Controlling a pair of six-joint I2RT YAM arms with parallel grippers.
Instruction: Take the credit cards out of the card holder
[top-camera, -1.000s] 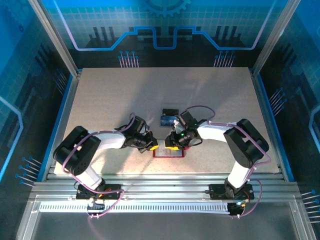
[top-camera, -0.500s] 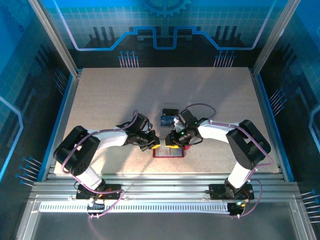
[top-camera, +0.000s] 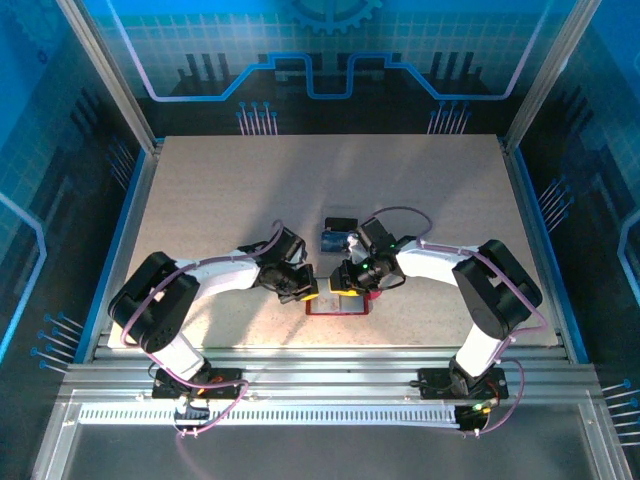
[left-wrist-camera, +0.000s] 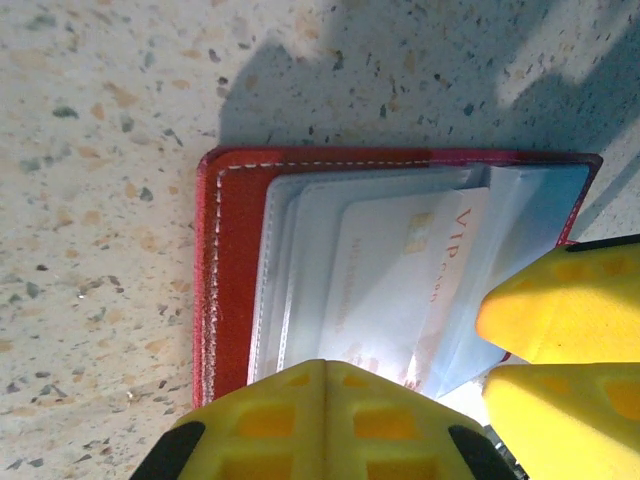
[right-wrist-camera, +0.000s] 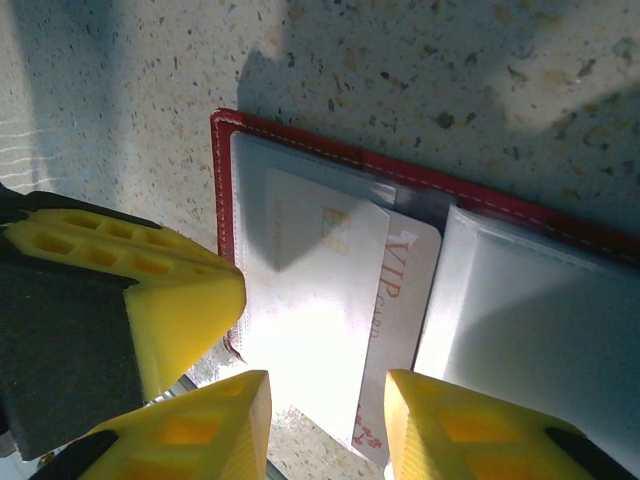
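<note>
Peeking from the card holder (right-wrist-camera: 222, 200), pale pink credit card (right-wrist-camera: 330, 300) lettered "VIP"

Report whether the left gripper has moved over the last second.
Yes: the left gripper edged slightly right, closer to the red card holder.

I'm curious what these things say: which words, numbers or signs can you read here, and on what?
"VIP": red letters on the pale pink card in the card holder.
"CARD": smaller print beside it, blurred, so uncertain.
Faint print elsewhere on that card: too blurred to read.
Blue card and black card: too small to read.
</note>
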